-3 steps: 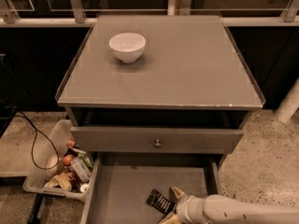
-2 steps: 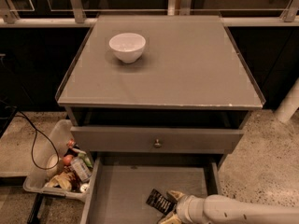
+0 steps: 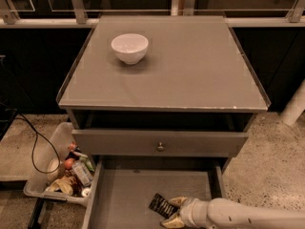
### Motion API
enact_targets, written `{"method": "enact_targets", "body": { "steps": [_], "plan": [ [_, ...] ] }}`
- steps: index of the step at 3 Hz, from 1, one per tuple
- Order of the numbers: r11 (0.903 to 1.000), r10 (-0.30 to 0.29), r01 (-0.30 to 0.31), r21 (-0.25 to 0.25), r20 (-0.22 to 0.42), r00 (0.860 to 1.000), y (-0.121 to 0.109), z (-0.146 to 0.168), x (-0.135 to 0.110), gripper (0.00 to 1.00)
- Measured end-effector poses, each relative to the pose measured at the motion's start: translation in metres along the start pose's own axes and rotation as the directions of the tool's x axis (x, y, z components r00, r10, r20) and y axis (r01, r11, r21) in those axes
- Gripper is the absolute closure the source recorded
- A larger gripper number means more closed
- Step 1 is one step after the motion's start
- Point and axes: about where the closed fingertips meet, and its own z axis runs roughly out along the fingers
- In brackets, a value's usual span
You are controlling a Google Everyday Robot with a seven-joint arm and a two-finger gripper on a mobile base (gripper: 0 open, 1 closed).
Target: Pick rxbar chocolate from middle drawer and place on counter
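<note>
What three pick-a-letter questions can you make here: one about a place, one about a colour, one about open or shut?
1. Where is the rxbar chocolate? A on a chair B in the middle drawer C on a shelf
2. What colour is the bowl? A white B red C blue
3. How is the middle drawer? A shut B upside down C pulled open
Answers: 1 B, it lies on the drawer floor beside the gripper, front right. 2 A, plain white, on the counter. 3 C, its floor shows.
</note>
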Motion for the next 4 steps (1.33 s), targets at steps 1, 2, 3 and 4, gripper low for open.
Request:
{"method": "enact_targets", "body": {
  "steps": [1,2,3,4],
  "plan": [
    [1.0000,0.000,0.000,0.000,0.000,1.000,0.000,0.000,0.000,1.00],
    [1.0000,0.000,0.000,0.000,0.000,1.000,0.000,-0.003,-0.003,1.00],
    [0.9997,-0.021,0.021,-0.009,-0.003,1.000,-0.003,-0.023,-0.015,1.00],
    [0.9979,-0.065,0.065,0.000,0.022,0.998,-0.012,-0.059,-0.038,1.00]
  ]
}}
